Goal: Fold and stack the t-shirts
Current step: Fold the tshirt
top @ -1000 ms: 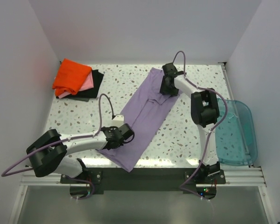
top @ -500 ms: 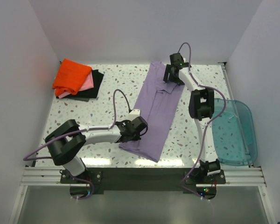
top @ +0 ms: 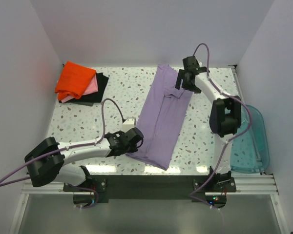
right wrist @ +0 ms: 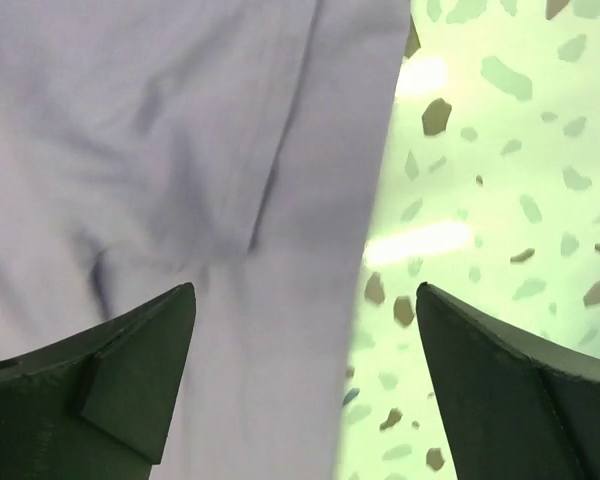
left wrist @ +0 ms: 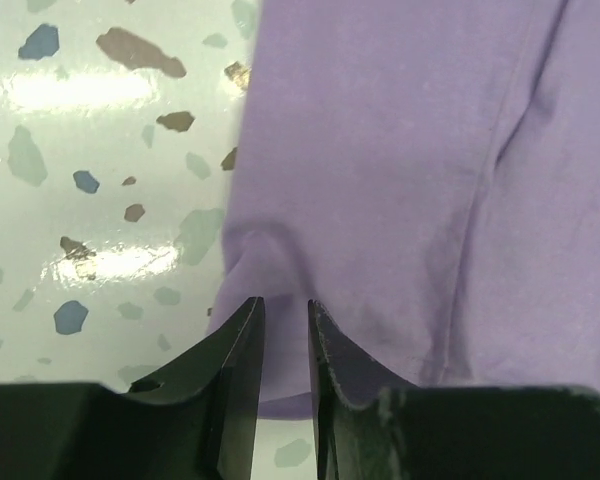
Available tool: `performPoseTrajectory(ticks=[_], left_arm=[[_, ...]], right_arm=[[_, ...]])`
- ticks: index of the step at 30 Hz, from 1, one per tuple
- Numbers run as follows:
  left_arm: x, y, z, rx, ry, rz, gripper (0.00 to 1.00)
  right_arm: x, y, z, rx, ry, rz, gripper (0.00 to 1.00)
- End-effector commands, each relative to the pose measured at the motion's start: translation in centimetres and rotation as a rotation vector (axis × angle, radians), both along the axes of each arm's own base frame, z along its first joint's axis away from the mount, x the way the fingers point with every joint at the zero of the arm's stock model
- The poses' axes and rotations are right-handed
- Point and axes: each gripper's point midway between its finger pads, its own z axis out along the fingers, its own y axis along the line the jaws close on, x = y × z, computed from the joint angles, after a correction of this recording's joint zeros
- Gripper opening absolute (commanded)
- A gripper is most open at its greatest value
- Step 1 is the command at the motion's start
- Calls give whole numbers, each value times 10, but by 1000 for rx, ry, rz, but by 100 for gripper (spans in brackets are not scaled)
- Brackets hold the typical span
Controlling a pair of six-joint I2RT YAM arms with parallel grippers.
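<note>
Lying as a long, narrow folded band on the white speckled terrazzo table (top: pixel 83 122), the lavender-purple cloth t-shirt (top: pixel 161 114) runs its long axis from the far edge toward the near edge. It is tilted so that the far end sits a little to the right and the near end a little to the left.

Only the top view shows this whole length. It also shows the folded stack at the far left corner, well apart from the lavender shirt: a bright orange folded shirt (top: pixel 75 80) on top, a pink folded shirt (top: pixel 90 88) under it and a black folded shirt (top: pixel 99 87) at the bottom. A translucent teal plastic bin (top: pixel 249 141) sits at the table's right edge.

The left wrist view adds the close detail. The left gripper (left wrist: pixel 285 305) has its fingers drawn almost together, holding nothing yet at the shirt's near-left edge.

In the right wrist view, the right gripper (right wrist: pixel 305 300) is spread wide and holds nothing. It hangs above the shirt's right edge near the far end, one finger over cloth and the other over bare table.
</note>
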Motion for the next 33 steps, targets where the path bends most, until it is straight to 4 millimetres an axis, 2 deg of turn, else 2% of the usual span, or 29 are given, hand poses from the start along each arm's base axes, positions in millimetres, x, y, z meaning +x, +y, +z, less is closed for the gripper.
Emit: performPoseTrajectory(ticks=[1,2,3,4,5,6,7,8,9,10,11,12,13,14,16,17,19,20,23,26,30,33], left_arm=[[-5,17,-12,45,4,31,29],[-7,19,-15,49,7,32,28],[-8,21,-17,54,10,35,27],[-11,26,-22,59,14,40,27],[-13,29,-25,61,19,42,26],[-15,31,-27,62,22,44,26],[-19,37,-31,66,29,45,25],[-21,39,-33,60,33,51,25],[-24,41,-36,54,41,54,24],[-27,44,-37,44,41,55,24],[-29,45,-37,36,43,59,23],[-31,47,-38,31,45,63,23],[-32,49,-39,20,44,69,23],[-33,49,-38,13,44,69,23],[-33,50,-37,5,38,71,23],[-34,51,-37,6,40,69,23],[-35,51,-38,7,40,64,23],[-35,51,-38,7,40,63,23],[-36,51,-40,1,43,50,22],[-34,48,-35,-8,26,35,24],[-28,43,-20,-23,-17,-1,27],[-25,29,-7,-77,-42,-56,30]], right_arm=[[-45,26,61,64,-143,1,93],[-56,43,61,93,-165,20,92],[-71,49,59,105,-159,26,91],[-97,52,50,101,-142,46,90],[-112,68,49,97,-150,86,90],[-126,73,44,110,-144,79,88],[-151,75,20,99,-90,98,87],[-167,92,27,141,-118,126,85],[-192,87,3,120,-67,126,81],[-205,91,-2,127,-63,138,79],[-223,107,-7,146,-63,184,77],[-244,106,-19,158,-40,182,74],[-256,109,-23,156,-34,194,73],[-277,120,-28,161,-18,219,71],[-302,120,-37,156,-13,238,69],[-320,133,-37,181,-12,268,69],[-338,133,-44,166,-10,281,69],[-354,138,-47,166,2,302,69],[-377,139,-61,138,27,322,69],[-391,135,-75,95,56,338,69],[-399,125,-85,53,77,339,69],[-402,125,-81,80,69,361,70]])
